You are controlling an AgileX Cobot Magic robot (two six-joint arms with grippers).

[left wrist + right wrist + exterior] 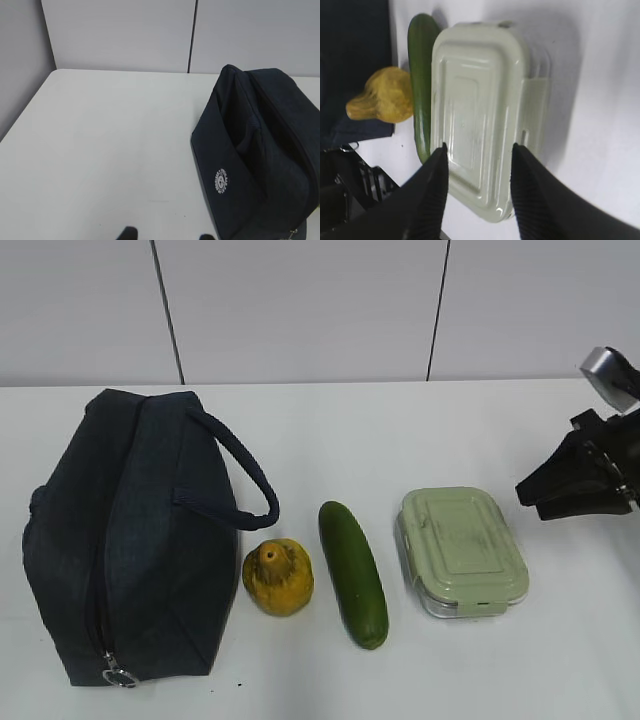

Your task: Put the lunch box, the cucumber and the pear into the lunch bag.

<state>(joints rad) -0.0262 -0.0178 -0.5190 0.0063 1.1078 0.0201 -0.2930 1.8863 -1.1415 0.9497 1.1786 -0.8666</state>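
Observation:
The navy lunch bag (130, 540) lies on the left of the white table, with its silver ring pull (120, 676) at the near end. The yellow pear (278, 577), the green cucumber (352, 572) and the lunch box (462, 550) with its sage-green lid lie in a row to the bag's right. My right gripper (538, 496) hovers open and empty just right of the lunch box. In the right wrist view its jaws (478, 146) stand wide apart over the box lid (485, 110). My left gripper (167, 236) is open over bare table, left of the bag (260, 155).
A grey panelled wall (300, 310) runs behind the table. The right wrist view also shows the cucumber (421, 75), the pear (382, 96) and the bag's edge (352, 60) beyond the box. The left gripper is out of the exterior view.

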